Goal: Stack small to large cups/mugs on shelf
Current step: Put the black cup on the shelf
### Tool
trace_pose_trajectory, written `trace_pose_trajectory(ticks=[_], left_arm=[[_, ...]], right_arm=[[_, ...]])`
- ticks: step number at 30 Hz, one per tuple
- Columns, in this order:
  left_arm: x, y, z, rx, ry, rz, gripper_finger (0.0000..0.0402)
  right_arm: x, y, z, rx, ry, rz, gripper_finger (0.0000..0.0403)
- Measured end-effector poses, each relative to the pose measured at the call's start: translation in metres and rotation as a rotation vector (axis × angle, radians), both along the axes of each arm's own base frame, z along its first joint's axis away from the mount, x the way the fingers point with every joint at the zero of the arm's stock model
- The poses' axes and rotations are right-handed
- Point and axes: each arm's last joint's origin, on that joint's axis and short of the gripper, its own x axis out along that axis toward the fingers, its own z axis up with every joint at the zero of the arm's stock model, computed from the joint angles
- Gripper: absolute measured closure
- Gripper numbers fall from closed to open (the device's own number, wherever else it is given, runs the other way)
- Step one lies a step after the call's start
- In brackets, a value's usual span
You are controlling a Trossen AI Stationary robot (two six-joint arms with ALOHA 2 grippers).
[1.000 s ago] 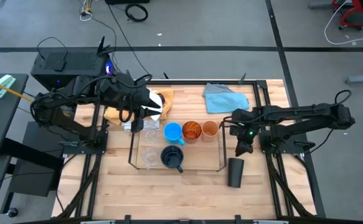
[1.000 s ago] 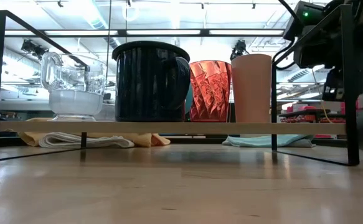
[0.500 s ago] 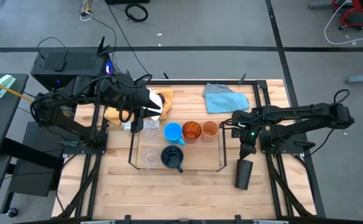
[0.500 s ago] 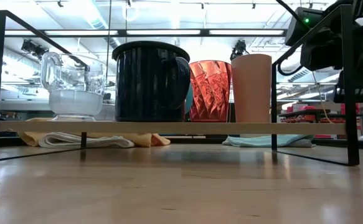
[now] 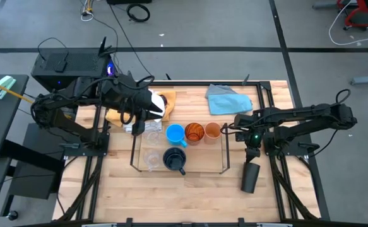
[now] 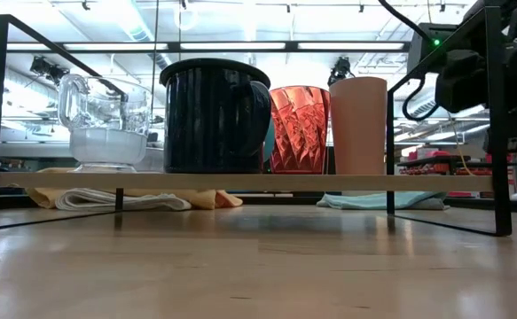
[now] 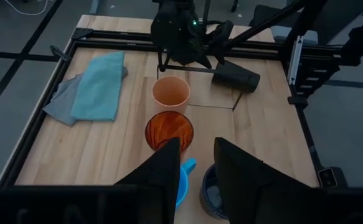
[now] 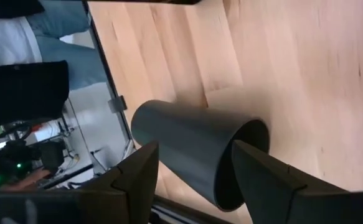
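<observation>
1. A pale wooden counter (image 5: 190,183) stands on a grey workshop floor, with a light-blue cloth (image 5: 229,99) at its far side.
2. A smooth black tumbler (image 5: 250,177) lies tipped on its side on the counter, just outside the shelf's right end.
3. The shelf (image 5: 224,154), a low rack of thin black wire, carries a light-blue mug (image 5: 175,133), a faceted amber tumbler (image 5: 194,132), a matte orange cup (image 5: 213,131), a ribbed navy mug (image 5: 174,158) and clear glass cups (image 5: 151,159).
4. The right gripper (image 5: 249,151) hangs just above the fallen tumbler, fingers spread, grasping nothing.
5. The step in hand looks like recovering it: likely regrasp, stand upright, then shelve.
6. The left gripper (image 7: 192,163) waits over the shelf's left end, fingers parted, empty.
</observation>
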Motion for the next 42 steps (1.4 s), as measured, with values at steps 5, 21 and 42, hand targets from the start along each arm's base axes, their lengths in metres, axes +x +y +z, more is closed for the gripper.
trace_pose_trajectory(ticks=[5,21,42], left_arm=[[0.0,0.0,0.0,-0.001,0.002,-0.001,0.0294],[0.0,0.0,-0.001,-0.001,0.006,0.001,0.0294],[0.0,0.0,-0.001,0.018,0.007,-0.011,0.0294]], right_arm=[[-0.001,0.0,0.0,0.014,0.022,-0.004,0.0193],[0.011,0.01,-0.013,0.049,0.066,0.07,0.0192],[0.03,0.048,-0.026,0.033,0.012,0.224,0.0395]])
